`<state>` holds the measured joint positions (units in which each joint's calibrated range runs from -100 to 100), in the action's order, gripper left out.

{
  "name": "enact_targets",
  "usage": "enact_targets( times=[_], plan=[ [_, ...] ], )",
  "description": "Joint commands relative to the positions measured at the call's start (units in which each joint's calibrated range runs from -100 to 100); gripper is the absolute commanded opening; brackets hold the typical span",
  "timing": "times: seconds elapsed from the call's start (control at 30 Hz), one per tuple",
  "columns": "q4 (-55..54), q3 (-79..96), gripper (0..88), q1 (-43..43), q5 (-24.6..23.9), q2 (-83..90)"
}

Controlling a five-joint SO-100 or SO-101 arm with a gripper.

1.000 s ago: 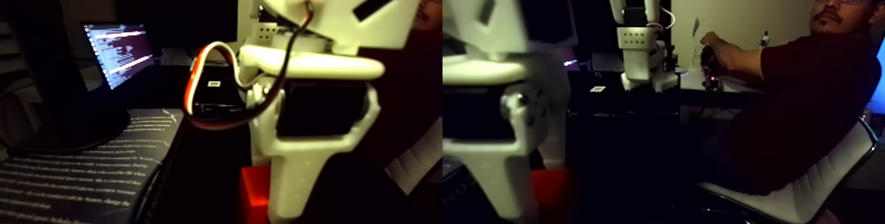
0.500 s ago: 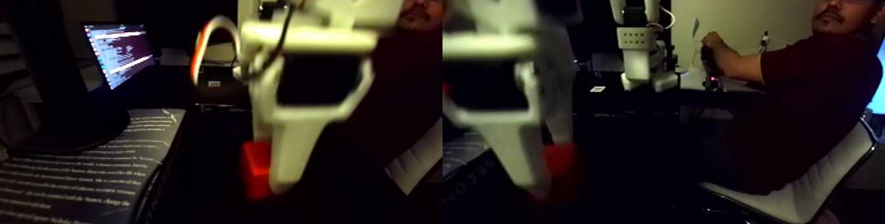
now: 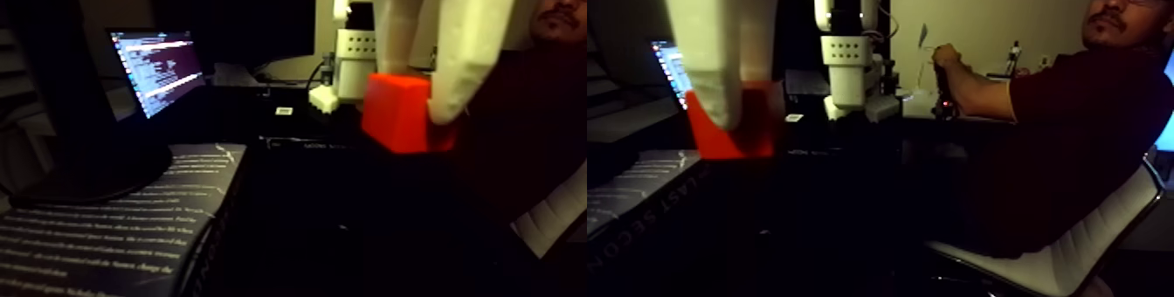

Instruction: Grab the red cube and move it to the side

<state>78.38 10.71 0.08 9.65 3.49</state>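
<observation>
Jaws clamped on the red cube point(image 3: 397, 113) now hold it up off the dark tabletop point(image 3: 349, 222), one white finger point(image 3: 467, 56) pressed against the block's right face in the left half of the fixed view and the other coming down behind its top; the gripper point(image 3: 417, 91) fills the upper middle of that half. In the right half the same block shows at lower left, with a white fingertip overlapping its front. Half a second ago the cube sat low in the picture, near the bottom edge, with the whole wrist body and its black motor housing above it; since then the arm has risen, so that the motor and the looping cable have left the top of the frame and the cube hangs at about the height of the laptop point(image 3: 157, 69) screen glowing at left. Whether the block is tilted or level in the grip I cannot quite say, the close focus being soft. Behind it stands a second white arm point(image 3: 354, 60) on the far side of the tabletop, and a book point(image 3: 113, 231) with pale lettering lies at lower left. At right, a person point(image 3: 1074, 117) in a dark shirt sits in a white chair point(image 3: 1048, 257), one hand on a controller point(image 3: 943, 82).
</observation>
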Motion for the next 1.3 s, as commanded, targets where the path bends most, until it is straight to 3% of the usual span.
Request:
enact_targets(
  times=[0.0, 0.17, 0.37, 1.27],
  plan=[
    [-1.3, -0.1, 0.6, -6.2, 0.1, 3.0],
    [-4.1, 0.3, 0.6, -14.7, 4.2, 1.0],
    [-8.0, -0.3, 0.6, -22.1, 5.2, -5.3],
    [-13.2, 1.0, 0.6, -27.3, 6.2, -11.6]
  ],
)
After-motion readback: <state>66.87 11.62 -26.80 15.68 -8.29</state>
